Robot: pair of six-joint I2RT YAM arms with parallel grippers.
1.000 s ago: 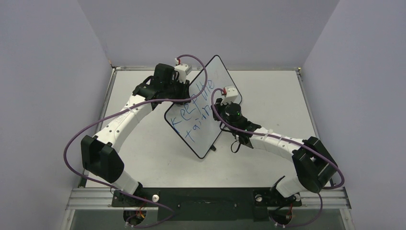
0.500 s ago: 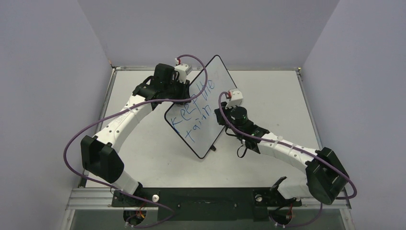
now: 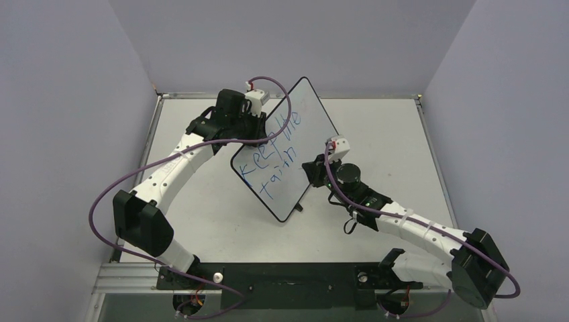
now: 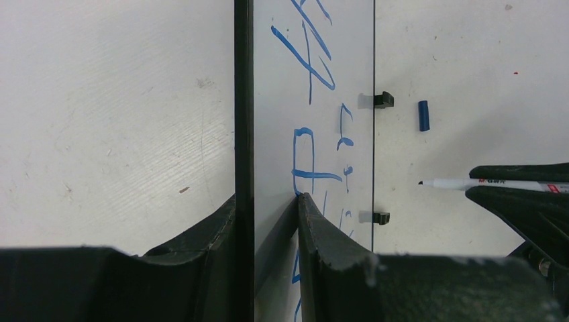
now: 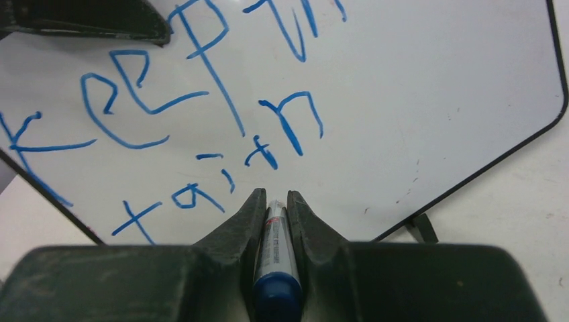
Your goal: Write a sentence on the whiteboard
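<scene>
Right tool (image 5: 275,199) has drawn back, marker (image 5: 275,241) seemingly off whiteboard (image 5: 416,87).

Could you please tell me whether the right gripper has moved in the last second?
Yes. Against the whiteboard, which has stayed put, the right gripper has drawn back toward the near right, from over the board to its right edge.

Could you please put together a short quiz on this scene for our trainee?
1. True or false: the left claw clamps the edge of the large white, black-rimmed whiteboard.
2. The right claw holds: A) a sponge, B) a white marker pen with a blue end, C) nothing?
3. Fill in: the blue handwritten sentence begins "____".
Key: 1 true; 2 B; 3 Keep.
</scene>
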